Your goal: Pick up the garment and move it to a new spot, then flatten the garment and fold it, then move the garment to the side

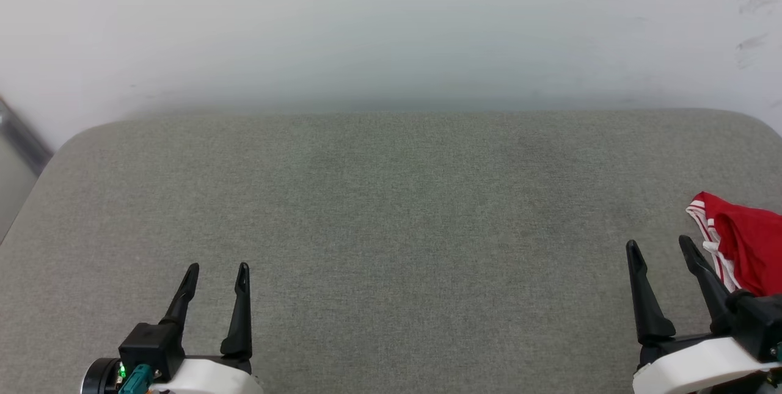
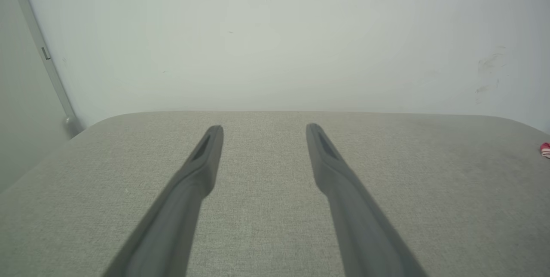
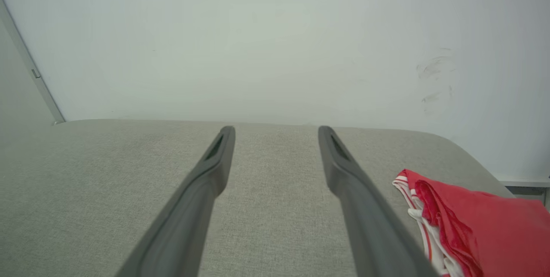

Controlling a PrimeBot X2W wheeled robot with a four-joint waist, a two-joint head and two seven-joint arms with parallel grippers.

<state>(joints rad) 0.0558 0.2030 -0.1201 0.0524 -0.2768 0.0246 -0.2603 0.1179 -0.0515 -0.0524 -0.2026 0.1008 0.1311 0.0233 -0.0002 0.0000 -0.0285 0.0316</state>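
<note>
Garment: the garment (image 1: 742, 241) lay bunched at the right side of the grey fabric surface (image 1: 391, 211), showing red cloth and red-and-white striped trim; the head view's border cut off part of it.
Garment and right gripper: it sat just beside the outer finger of the right gripper (image 1: 658, 244), on that finger's right. They did not touch.
Right gripper: fingers spread wide with only fabric surface between them.
Left gripper: the left gripper (image 1: 218, 266) was spread wide too, holding nothing, well apart from the garment.
Edges: the surface's far edge met the pale wall (image 1: 391, 27), with rounded corners at both ends.
Open room: a broad stretch of grey fabric lay between the grippers and ahead to the wall.
</note>
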